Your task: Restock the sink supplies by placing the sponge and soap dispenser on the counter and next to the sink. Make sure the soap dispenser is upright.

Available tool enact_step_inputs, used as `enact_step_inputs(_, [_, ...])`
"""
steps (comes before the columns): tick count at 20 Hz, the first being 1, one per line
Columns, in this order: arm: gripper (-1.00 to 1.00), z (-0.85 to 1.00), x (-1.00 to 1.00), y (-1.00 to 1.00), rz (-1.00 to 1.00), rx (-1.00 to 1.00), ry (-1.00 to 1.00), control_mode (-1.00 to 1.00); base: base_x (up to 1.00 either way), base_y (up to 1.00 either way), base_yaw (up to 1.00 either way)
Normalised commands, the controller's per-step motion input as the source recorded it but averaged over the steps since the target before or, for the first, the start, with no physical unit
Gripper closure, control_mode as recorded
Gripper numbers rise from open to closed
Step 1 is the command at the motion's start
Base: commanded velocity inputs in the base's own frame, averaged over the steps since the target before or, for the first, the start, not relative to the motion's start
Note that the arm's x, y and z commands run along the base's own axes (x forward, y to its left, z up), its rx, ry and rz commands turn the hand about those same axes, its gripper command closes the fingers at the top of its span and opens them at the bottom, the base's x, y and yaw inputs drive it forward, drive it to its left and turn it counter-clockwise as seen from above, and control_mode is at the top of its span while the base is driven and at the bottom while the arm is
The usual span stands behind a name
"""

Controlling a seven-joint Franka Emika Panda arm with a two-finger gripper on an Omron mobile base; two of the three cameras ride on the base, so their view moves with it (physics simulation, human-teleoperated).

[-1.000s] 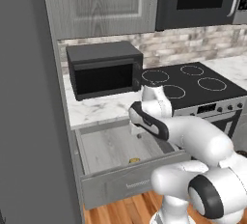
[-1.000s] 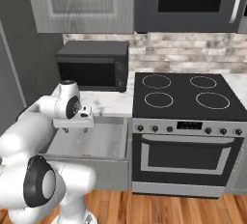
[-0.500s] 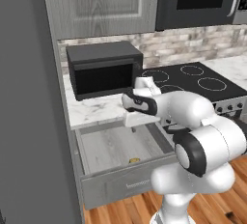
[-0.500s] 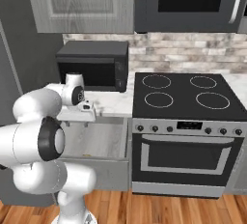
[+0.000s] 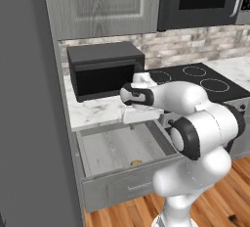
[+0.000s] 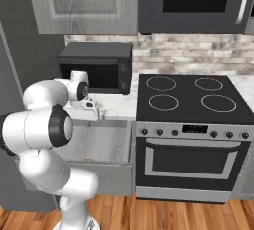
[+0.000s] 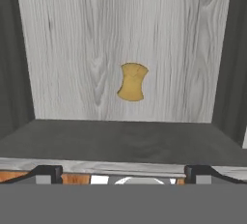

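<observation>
The sponge, yellow-ochre and pinched at its middle, lies flat on the pale wood floor of an open drawer. From the left base it shows as a small yellow spot, the sponge, near the drawer's front wall. My gripper hangs above the drawer and looks straight down, open, with nothing between its fingertips. Its white hand, the gripper, sits just above the counter edge. The soap dispenser and the sink are out of view.
A black microwave stands on the marble counter right behind the drawer. A black stovetop with an oven below lies to the right. A tall dark panel closes off the left side. Upper cabinets hang overhead.
The arm's elbow has swung up and over toward the counter. The hand has stayed above the open drawer, shifting only slightly, jaws still wide. The sponge has not moved.
</observation>
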Motion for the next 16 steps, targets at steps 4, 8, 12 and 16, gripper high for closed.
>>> enact_step_inputs(4, [-1.00, -0.34, 0.05, 0.00, -0.05, 0.00, -0.06, -1.00, 0.00, 0.00, 0.00])
enact_step_inputs(8, [-1.00, -0.19, 0.01, 0.00, -0.02, 0.00, -0.23, -1.00, 0.00, 0.00, 0.00])
enact_step_inputs(12, [-1.00, -0.16, 0.00, 0.00, -0.03, 0.00, -0.19, -1.00, 0.00, 0.00, 0.00])
enact_step_inputs(16, [-1.00, -0.38, 0.01, 0.00, -0.03, 0.00, -0.04, -1.00, 0.00, 0.00, 0.00])
